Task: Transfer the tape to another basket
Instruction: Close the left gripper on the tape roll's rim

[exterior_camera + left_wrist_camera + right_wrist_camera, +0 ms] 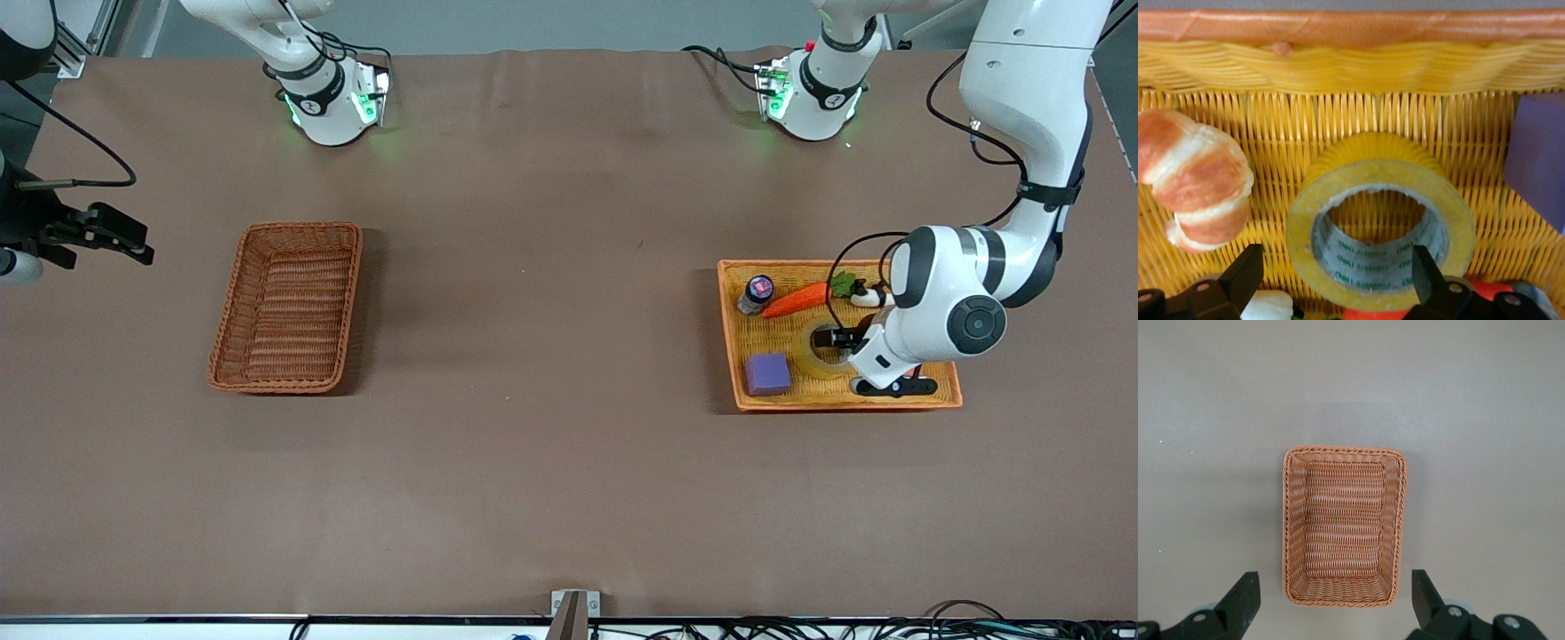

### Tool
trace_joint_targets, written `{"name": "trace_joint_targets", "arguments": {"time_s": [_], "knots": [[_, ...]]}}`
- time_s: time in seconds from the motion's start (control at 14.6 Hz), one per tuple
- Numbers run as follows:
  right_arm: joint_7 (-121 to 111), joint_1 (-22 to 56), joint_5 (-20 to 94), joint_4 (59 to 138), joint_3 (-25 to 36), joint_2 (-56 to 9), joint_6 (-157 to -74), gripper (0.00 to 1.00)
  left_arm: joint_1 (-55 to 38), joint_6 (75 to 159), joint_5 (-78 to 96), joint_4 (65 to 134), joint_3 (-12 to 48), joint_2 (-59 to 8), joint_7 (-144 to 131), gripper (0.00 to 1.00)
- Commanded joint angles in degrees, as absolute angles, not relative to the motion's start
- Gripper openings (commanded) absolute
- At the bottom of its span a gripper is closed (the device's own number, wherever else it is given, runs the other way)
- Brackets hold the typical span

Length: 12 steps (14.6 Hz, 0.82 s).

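Observation:
The tape (1381,230), a yellowish roll with a grey core, lies flat in the orange-yellow tray (1351,27) at the left arm's end of the table. It shows partly under the left hand (820,354). My left gripper (1335,280) is open low over the roll. One finger (1245,277) is outside the ring and the other (1426,273) is over the core's inner edge. In the front view this gripper (840,339) is over the tape's hole. The dark reddish-brown basket (289,307) (1345,527) stands empty toward the right arm's end. My right gripper (1335,600) (133,244) waits open, high up beside it.
Also in the tray (942,396) are a croissant (1195,177), a carrot (796,300), a small dark-capped bottle (757,293) and a purple block (767,373) (1538,157), all close round the tape. Bare brown table (542,338) lies between tray and basket.

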<state>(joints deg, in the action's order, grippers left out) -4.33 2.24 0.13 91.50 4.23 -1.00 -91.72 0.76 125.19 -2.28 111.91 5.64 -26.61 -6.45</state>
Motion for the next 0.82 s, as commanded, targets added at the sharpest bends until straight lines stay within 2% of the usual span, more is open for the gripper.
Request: {"name": "trace_joint_targets", "arguments": {"time_s": [0.0, 0.14, 0.41, 0.48, 0.62, 0.69, 0.75], "knots": [[-4.6, 1.0, 0.3, 92.5, 3.3, -0.2, -91.8, 1.00, 1.2, 128.8, -3.3, 112.1, 5.7, -27.9, -5.3, 0.92], [-4.6, 1.0, 0.3, 92.5, 3.3, -0.3, -92.1, 1.00, 2.1, 128.9, -3.3, 112.3, 5.7, -28.4, -4.4, 0.80], [-4.7, 0.9, 0.3, 92.4, 3.3, -0.4, -92.1, 1.00, 2.7, 128.9, -3.3, 112.9, 5.9, -28.6, -3.5, 0.66], [-4.7, 0.9, 0.3, 92.4, 3.3, -0.3, -92.1, 1.00, 2.7, 128.8, -3.3, 112.9, 5.9, -28.2, -3.6, 0.59], [-4.7, 0.8, 0.3, 92.4, 3.3, -0.4, -92.1, 1.00, 2.7, 128.4, -3.3, 112.9, 6.0, -27.7, -3.6, 0.27], [-4.7, 0.7, 0.3, 92.4, 3.3, -0.4, -92.2, 1.00, 2.7, 128.4, -3.3, 112.9, 6.1, -27.3, -3.6, 0.20], [-4.7, 0.7, 0.3, 92.4, 3.3, -0.4, -92.3, 1.00, 2.6, 127.8, -3.3, 112.9, 6.1, -26.6, -3.7, 0.20]]}}
